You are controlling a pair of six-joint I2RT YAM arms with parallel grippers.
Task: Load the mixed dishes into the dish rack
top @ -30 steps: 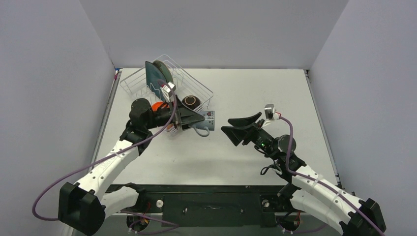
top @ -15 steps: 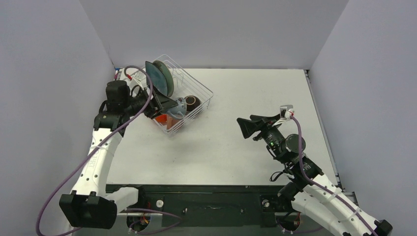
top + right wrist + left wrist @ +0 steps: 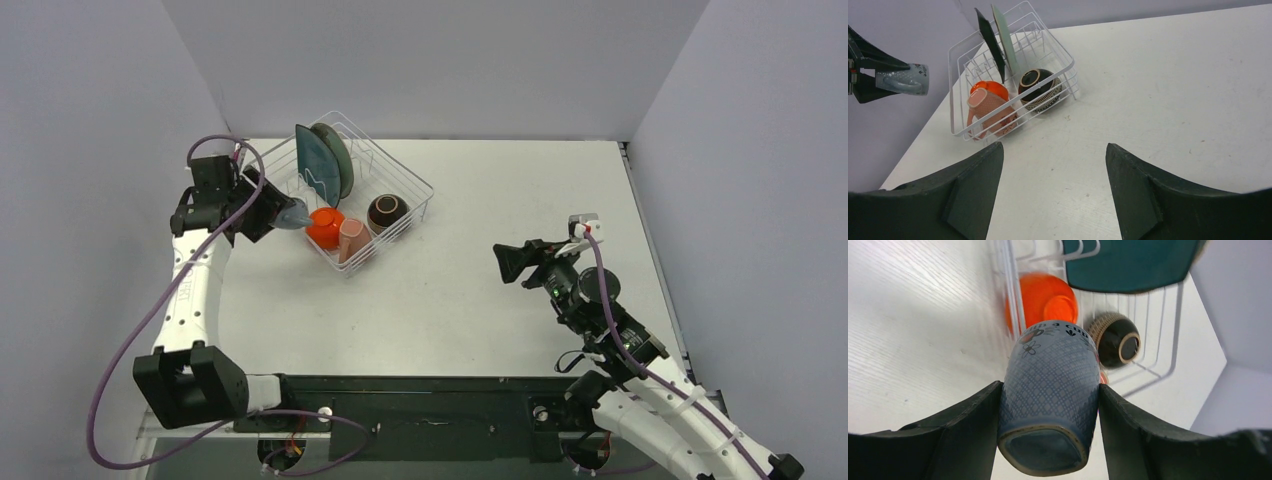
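My left gripper [image 3: 270, 211] is shut on the grey-blue mug [image 3: 293, 214], held on its side in the air just left of the dish rack [image 3: 418, 186]. In the left wrist view the mug [image 3: 1050, 390] fills the gap between both fingers, its base toward the camera. Inside the rack the dark-teal plate [image 3: 312, 165] and the pale-teal plate [image 3: 340, 158] stand upright. The orange-red bowl [image 3: 324, 226], pink mug [image 3: 352, 240] and brown bowl [image 3: 387, 212] lie at the rack's near end. My right gripper [image 3: 508, 262] is open and holds nothing, well right of the rack.
The rack [image 3: 1068, 61] sits at the table's far left, near the left wall [image 3: 100, 150]. Bare white tabletop [image 3: 1148, 100] stretches between the rack and my right gripper [image 3: 1053, 145]. The back wall runs just behind the rack.
My left arm swung from the rack's front to its left side, carrying the grey-blue mug. My right gripper drew back to the right and opened a little wider.
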